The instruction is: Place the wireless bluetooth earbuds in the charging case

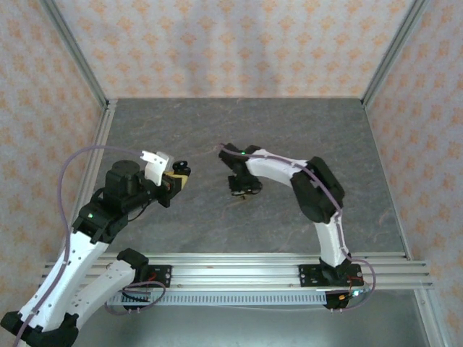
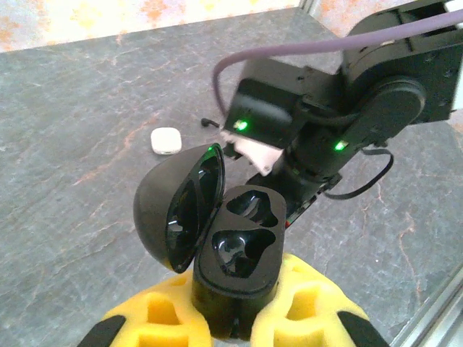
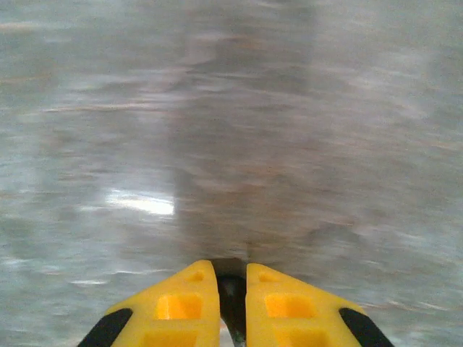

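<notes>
The left wrist camera catches the left claw [image 2: 235, 311] clamped on the open black charging case [image 2: 239, 246], a white case [image 2: 165, 139] and tiny black earbud [image 2: 210, 123] on the tabletop [image 2: 87, 87] beyond, while the right wrist camera shows the right claw [image 3: 231, 269] pinching a small dark object [image 3: 231, 290].

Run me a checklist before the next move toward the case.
1. Charging case clamped in the left tool: ok.
2. Lid swung open: ok.
3. Both wells look empty, ready for buds: ok.
4. Right tool fingers drawn together on a dark piece: ok.
5. That dark piece is an earbud, seated well: cannot tell.
6. Right wrist view sharp enough to aim by: not ok, blurred.
</notes>
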